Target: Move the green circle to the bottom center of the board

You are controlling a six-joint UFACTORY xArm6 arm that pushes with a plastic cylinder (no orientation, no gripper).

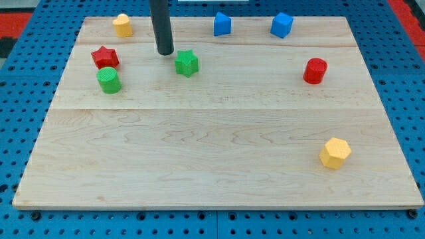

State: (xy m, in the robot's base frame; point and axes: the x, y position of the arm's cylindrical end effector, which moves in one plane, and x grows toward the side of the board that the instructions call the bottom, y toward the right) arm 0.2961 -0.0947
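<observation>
My tip (165, 52) rests on the worktop (219, 166), just to the view's left of the green star (187, 63). My tool is a bare rod, holding nothing. The green circle (109, 80) sits further left, just below the red star (105, 57), seemingly touching it. I should swing round above it, avoid the red star, then push steadily toward the bottom centre.

My tip (165, 52) sits upper-right of the green circle (109, 80).
</observation>
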